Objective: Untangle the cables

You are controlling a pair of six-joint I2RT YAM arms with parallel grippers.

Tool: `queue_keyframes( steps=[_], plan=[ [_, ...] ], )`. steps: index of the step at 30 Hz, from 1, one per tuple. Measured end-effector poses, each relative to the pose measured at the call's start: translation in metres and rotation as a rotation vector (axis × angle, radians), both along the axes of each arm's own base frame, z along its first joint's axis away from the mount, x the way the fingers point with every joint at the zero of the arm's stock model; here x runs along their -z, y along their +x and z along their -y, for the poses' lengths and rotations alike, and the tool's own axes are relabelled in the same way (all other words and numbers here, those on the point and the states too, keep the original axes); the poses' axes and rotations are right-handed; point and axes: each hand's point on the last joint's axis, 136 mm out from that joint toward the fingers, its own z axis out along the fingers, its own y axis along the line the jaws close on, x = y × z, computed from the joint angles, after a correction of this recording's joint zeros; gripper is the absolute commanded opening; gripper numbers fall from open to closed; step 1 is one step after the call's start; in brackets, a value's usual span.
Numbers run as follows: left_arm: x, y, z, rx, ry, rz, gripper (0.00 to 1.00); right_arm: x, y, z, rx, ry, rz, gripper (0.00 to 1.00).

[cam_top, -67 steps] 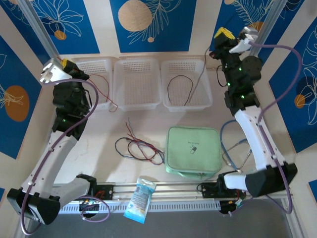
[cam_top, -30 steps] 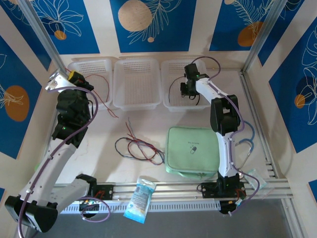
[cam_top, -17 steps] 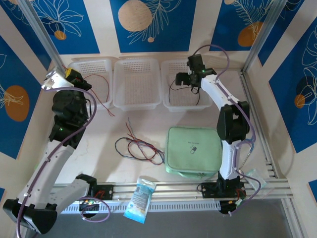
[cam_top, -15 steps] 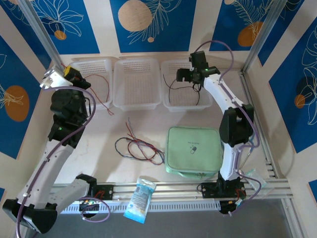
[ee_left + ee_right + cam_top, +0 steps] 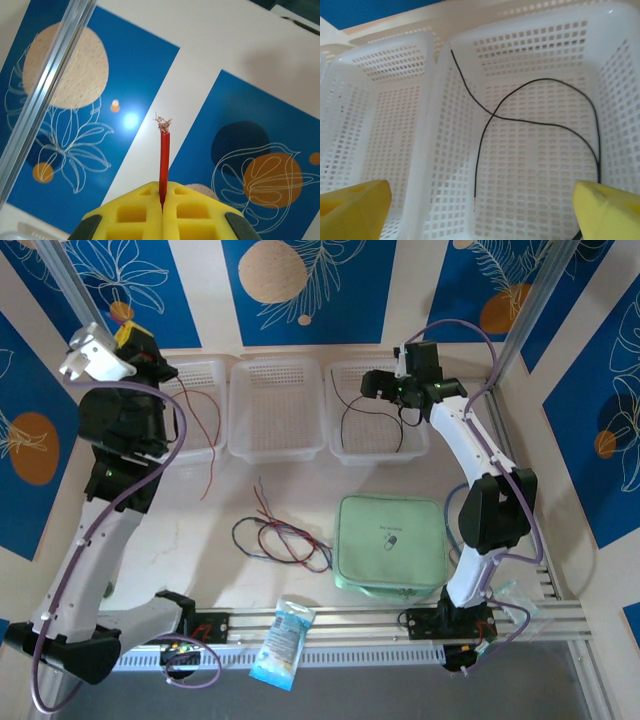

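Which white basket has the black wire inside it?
The right basket: a black wire lies looped inside it. The middle basket has no wire, and the left basket only has a red wire hanging across it.

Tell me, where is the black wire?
In the right wrist view the black wire lies crossed over itself inside the right-hand white basket; in the top view that basket sits back right, beneath the right tool.

The pale table [image 5: 320, 485] carries three white baskets [image 5: 277, 410] in a row across the upper middle. Below them lie tangled cables [image 5: 282, 538] – centre-left – and a green pouch [image 5: 391, 543] just to their right.
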Motion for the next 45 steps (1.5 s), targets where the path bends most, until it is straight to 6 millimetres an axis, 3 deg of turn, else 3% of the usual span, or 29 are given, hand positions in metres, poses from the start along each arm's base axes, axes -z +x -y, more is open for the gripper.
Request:
queue_keyframes(
  steps=[6,11,22,28,33,40,45],
  plan=[
    [-0.047,0.007,0.003,-0.057,0.075,0.097,0.00,0.011,-0.003,-0.007,-0.033,0.051,-0.036,0.91],
    [-0.080,0.032,0.014,-0.128,0.192,0.157,0.00,0.017,-0.006,-0.010,-0.046,0.060,-0.048,0.92],
    [-0.093,0.110,0.045,-0.405,0.558,0.220,0.00,0.026,-0.007,-0.001,-0.034,0.062,-0.068,0.92],
    [-0.068,0.139,0.025,-0.587,0.678,0.165,0.00,0.026,-0.009,0.006,-0.032,0.066,-0.076,0.92],
    [-0.031,0.158,0.002,-0.730,0.727,0.055,0.00,0.022,-0.012,0.011,-0.034,0.068,-0.076,0.92],
    [0.063,0.188,-0.022,-0.829,0.803,-0.171,0.00,0.007,-0.018,0.013,-0.047,0.084,-0.054,0.92],
    [0.124,0.197,-0.041,-0.856,0.828,-0.306,0.00,0.006,-0.019,0.010,-0.059,0.093,-0.056,0.92]
  ],
)
